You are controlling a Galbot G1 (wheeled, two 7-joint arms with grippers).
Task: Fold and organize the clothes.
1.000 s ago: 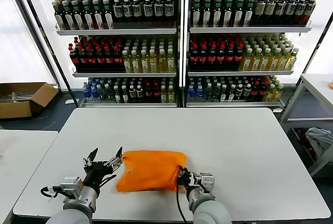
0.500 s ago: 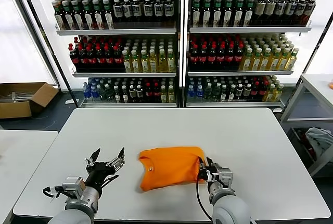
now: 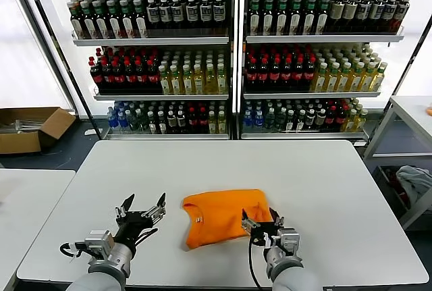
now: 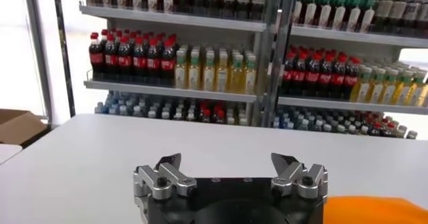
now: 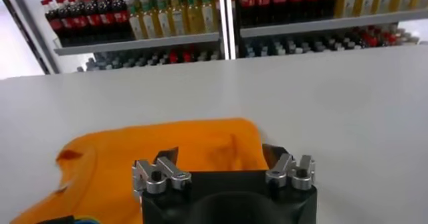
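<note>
The bright orange T-shirt (image 3: pixel 221 215) lies folded into a compact rectangle on the white table (image 3: pixel 317 176), its neck opening toward the left. It also shows in the right wrist view (image 5: pixel 160 155) and as a corner in the left wrist view (image 4: pixel 374 208). My right gripper (image 3: pixel 262 224) is open at the shirt's near right edge, its fingers spread over the fabric without holding it. My left gripper (image 3: pixel 144 207) is open and empty, a short way left of the shirt above bare table.
Shelves of drink bottles (image 3: pixel 229 55) stand behind the table. A cardboard box (image 3: pixel 30 127) sits on the floor at far left. A side table (image 3: pixel 30 203) is at left, and a pale cloth heap (image 3: pixel 415 183) lies on a rack at right.
The shirt, already folded near the left gripper, shifted right. My right gripper let go of it and now stands open at its edge. The left gripper shifted slightly right.
</note>
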